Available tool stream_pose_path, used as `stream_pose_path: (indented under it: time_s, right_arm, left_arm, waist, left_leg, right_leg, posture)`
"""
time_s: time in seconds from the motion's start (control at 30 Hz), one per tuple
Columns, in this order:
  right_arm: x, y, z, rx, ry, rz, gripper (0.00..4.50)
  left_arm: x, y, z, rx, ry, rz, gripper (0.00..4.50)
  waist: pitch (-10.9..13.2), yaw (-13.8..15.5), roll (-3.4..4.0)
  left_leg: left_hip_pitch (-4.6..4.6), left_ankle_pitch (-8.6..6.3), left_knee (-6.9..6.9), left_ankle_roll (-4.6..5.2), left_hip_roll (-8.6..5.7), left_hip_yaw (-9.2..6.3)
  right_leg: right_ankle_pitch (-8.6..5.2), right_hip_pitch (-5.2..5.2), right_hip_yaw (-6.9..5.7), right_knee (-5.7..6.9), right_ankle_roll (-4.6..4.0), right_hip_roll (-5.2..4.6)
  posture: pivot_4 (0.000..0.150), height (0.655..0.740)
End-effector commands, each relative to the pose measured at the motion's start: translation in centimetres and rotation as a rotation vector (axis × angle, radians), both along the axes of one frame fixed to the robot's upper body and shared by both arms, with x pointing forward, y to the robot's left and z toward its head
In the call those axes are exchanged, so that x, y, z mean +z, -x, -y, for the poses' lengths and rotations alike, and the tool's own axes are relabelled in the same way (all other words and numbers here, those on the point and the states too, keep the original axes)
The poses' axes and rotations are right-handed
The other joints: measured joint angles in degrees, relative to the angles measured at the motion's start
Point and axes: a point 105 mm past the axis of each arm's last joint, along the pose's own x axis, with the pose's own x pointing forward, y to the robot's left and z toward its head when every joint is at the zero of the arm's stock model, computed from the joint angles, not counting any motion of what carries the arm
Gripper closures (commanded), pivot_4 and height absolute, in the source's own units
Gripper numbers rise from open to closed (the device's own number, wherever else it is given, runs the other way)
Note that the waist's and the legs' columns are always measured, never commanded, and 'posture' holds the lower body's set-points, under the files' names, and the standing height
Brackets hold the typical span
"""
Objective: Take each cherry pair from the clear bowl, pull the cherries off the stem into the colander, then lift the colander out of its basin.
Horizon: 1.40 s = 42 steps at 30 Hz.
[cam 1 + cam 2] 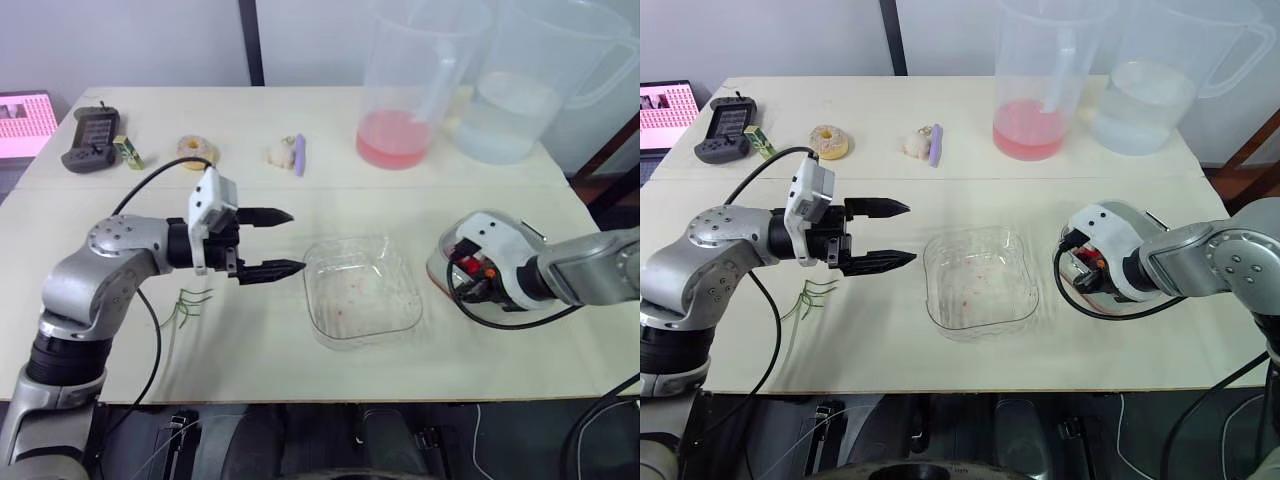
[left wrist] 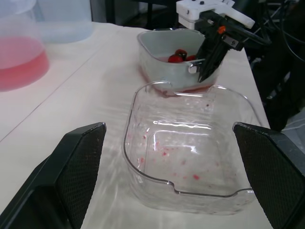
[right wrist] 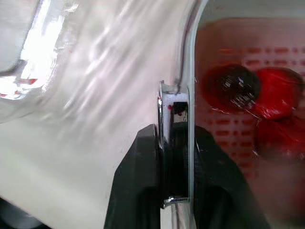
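My left gripper (image 1: 296, 240) hangs over the worktop (image 1: 250, 370) with its two black fingers spread wide apart and nothing between them, its tips pointing at the square clear plastic bowl (image 2: 128, 138) just beside it. The bowl holds no cherries, only red juice spots on its bottom. On the bowl's right side, close to it, stands the pale slotted colander (image 2: 157, 47), sitting in its reddish basin (image 2: 186, 88). My right gripper (image 3: 174, 143) is clamped on a small metal tab (image 3: 164, 114) at the colander's rim, one finger on each side of it. Several glossy red cherries (image 3: 276, 98) lie together inside the colander. A few thin green stems (image 1: 190, 300) lie on the worktop near my left forearm. At the back of the worktop stand a clear jug with pink liquid (image 1: 395, 135) and, beside it, a clear jug of water (image 1: 505, 115).
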Motion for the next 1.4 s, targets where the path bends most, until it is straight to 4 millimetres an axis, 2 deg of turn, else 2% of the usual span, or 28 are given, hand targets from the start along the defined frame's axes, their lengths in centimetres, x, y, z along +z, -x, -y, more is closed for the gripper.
stream_pose_path:
  time_s: [0.03, 0.2, 0.37, 0.7, 0.93, 1.1, 1.4]
  right_arm:
    - [1.4, -0.2, 0.4, -0.016, 0.014, 0.055, 4.25]
    - [1.8, 0.2, -0.2, 0.006, -0.023, 0.051, 4.25]
    - [2.1, 0.8, 0.0, 0.004, -0.026, 0.047, 4.25]
    - [4.9, 2.0, 0.6, 0.017, 0.005, 0.087, 4.25]
    - [5.8, 2.7, 1.0, -0.005, 0.009, 0.108, 4.25]
    - [6.1, 2.9, 1.5, -0.036, 0.019, 0.119, 4.25]
    - [8.0, 2.7, 0.9, -0.056, -0.055, 0.18, 4.25]
  left_arm:
    - [0.7, -0.2, 0.2, -0.017, -0.003, 0.046, 0.0]
    - [0.8, -0.4, 0.4, -0.03, -0.007, 0.051, 0.0]
    - [0.8, -0.5, 0.9, -0.054, -0.01, 0.054, 0.0]
    - [1.3, -1.2, 1.8, -0.116, -0.007, 0.068, 0.0]
    - [1.2, -1.6, 2.6, -0.155, -0.003, 0.077, 0.0]
    - [1.2, -1.8, 2.8, -0.171, -0.008, 0.08, 0.0]
    - [1.5, -2.2, 2.9, -0.167, 0.01, 0.096, 0.0]
  waist:
    - [0.0, 0.1, 0.0]
    - [0.0, 0.1, 0.0]
    - [0.0, 0.1, 0.0]
    - [0.0, 0.2, 0.02]
    - [0.0, 0.3, 0.02]
    - [0.0, 0.4, 0.02]
    - [0.0, 0.3, 0.02]
  left_leg:
    - [0.0, 0.0, -0.01, 0.0, 0.0, -0.01]
    - [-0.01, 0.0, -0.03, 0.0, 0.0, 0.0]
    - [-0.01, 0.0, -0.06, 0.0, 0.01, 0.0]
    - [-0.04, 0.0, -0.07, 0.0, 0.0, 0.0]
    - [-0.05, 0.0, -0.09, 0.0, 0.0, 0.0]
    - [-0.07, 0.0, -0.09, 0.0, 0.0, 0.0]
    - [-0.08, 0.0, -0.09, 0.0, 0.0, 0.01]
  right_leg:
    - [0.0, 0.0, 0.0, 0.0, 0.0, 0.01]
    - [-0.01, 0.0, 0.0, -0.04, 0.0, 0.0]
    - [-0.01, -0.02, 0.0, -0.03, 0.0, 0.01]
    - [-0.01, -0.03, 0.0, -0.08, 0.0, 0.0]
    - [-0.01, -0.03, 0.0, -0.14, 0.0, -0.01]
    - [-0.02, -0.03, 0.0, -0.14, -0.01, -0.02]
    - [-0.02, -0.05, 0.0, -0.17, -0.01, -0.03]
  posture:
    - [0.15, 0.74]
    - [0.15, 0.74]
    - [0.15, 0.74]
    - [0.15, 0.74]
    - [0.15, 0.74]
    - [0.15, 0.74]
    - [0.15, 0.74]
